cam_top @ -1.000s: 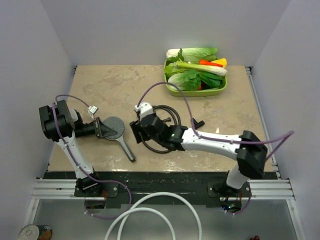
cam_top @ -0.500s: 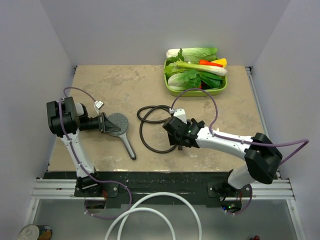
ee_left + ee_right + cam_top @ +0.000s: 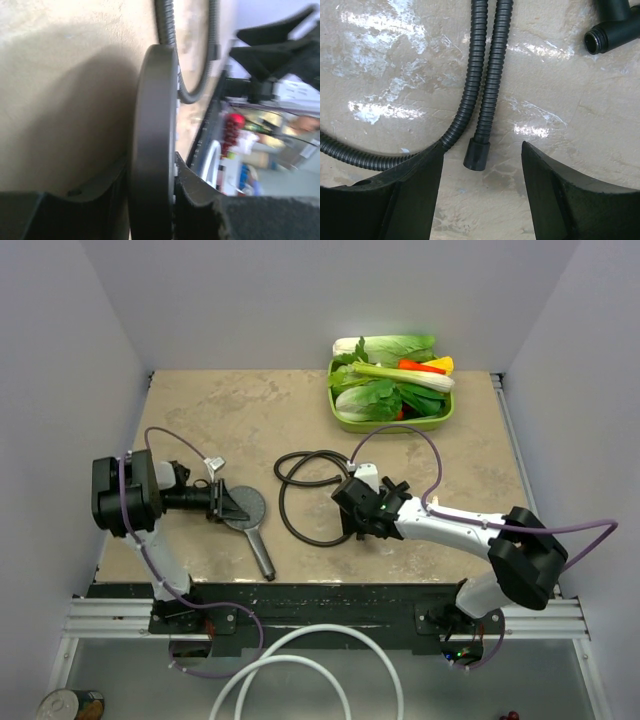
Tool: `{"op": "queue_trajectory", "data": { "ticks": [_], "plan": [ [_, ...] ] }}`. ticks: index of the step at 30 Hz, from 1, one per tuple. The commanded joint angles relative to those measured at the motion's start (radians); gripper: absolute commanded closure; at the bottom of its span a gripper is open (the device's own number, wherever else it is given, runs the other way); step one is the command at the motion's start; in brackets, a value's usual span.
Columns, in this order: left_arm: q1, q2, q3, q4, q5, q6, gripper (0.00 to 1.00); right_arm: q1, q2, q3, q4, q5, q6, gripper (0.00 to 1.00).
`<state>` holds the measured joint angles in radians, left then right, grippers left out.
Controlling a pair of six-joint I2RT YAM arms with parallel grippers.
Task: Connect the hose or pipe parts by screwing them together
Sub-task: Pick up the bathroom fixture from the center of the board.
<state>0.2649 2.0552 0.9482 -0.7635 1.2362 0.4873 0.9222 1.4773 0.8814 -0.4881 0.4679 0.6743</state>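
**Top view.** At centre left, the left gripper [image 3: 222,504] is clamped on the rim of the head [image 3: 248,508]. The head's handle runs down and right across the table [image 3: 200,410]. The hose [image 3: 282,502] lies in loose loops at mid-frame. The right gripper [image 3: 356,528] hangs over the lower right of those loops. The fitting [image 3: 393,486] sits just beside that arm, partly hidden by it.

**Left wrist.** The head's disc [image 3: 152,140] shows edge-on, pinched between both fingers [image 3: 192,187] at the bottom of the frame. It looks like rigid, smooth plastic, so a grip on the rim may slip once turning force comes on. The handle probably gives a surer hold.

**Right wrist.** The jaws stand apart and hold nothing. The hose's end nut [image 3: 476,154] lies on the table between them, low in the frame. Two ribbed runs of hose [image 3: 492,75] lead up from there. The fitting [image 3: 607,27], with its threaded mouth showing, is at the upper right.

The hose looks light and floppy, and it will likely trail and twist. The stiff nut is therefore the place to take it. The fitting is small and hard, and it may roll.
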Motion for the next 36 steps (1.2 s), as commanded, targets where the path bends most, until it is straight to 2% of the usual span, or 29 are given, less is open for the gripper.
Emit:
{"op": "queue_trajectory", "data": {
  "ticks": [1, 4, 11, 18, 21, 24, 26, 27, 30, 35, 36],
  "plan": [
    [-0.026, -0.211, -0.005, 0.516, -0.299, -0.394, 1.0, -0.008, -0.017, 0.002, 0.051, -0.014, 0.016, 0.34],
    [-0.023, -0.185, 0.018, 0.504, -0.271, -0.406, 1.0, -0.009, -0.006, 0.004, 0.026, -0.009, 0.024, 0.34],
    [0.003, -0.182, -0.066, 0.563, -0.215, -0.429, 1.0, -0.029, -0.048, -0.058, 0.034, 0.0, 0.057, 0.38],
    [0.077, -0.136, -0.055, 0.561, -0.095, -0.403, 1.0, -0.036, 0.017, -0.062, 0.094, -0.032, 0.071, 0.41],
    [0.102, -0.104, -0.051, 0.543, -0.089, -0.383, 1.0, -0.037, 0.057, -0.061, 0.132, -0.046, 0.068, 0.43],
    [0.118, -0.084, -0.043, 0.529, -0.078, -0.357, 1.0, -0.04, 0.1, -0.052, 0.154, -0.06, 0.07, 0.52],
    [0.125, -0.067, -0.032, 0.503, -0.069, -0.328, 1.0, -0.04, 0.12, -0.055, 0.16, -0.069, 0.076, 0.65],
    [0.132, -0.057, -0.029, 0.485, -0.061, -0.316, 1.0, -0.04, 0.123, -0.059, 0.164, -0.081, 0.082, 0.79],
    [0.145, -0.04, -0.025, 0.475, -0.043, -0.283, 1.0, -0.042, 0.091, -0.088, 0.158, -0.097, 0.116, 1.0],
    [0.154, -0.021, -0.026, 0.471, -0.02, -0.236, 1.0, -0.04, -0.127, -0.154, 0.143, -0.211, 0.232, 1.0],
    [0.154, -0.02, -0.028, 0.471, -0.02, -0.231, 1.0, -0.042, -0.218, -0.162, 0.144, -0.238, 0.255, 1.0]
  ]
}}
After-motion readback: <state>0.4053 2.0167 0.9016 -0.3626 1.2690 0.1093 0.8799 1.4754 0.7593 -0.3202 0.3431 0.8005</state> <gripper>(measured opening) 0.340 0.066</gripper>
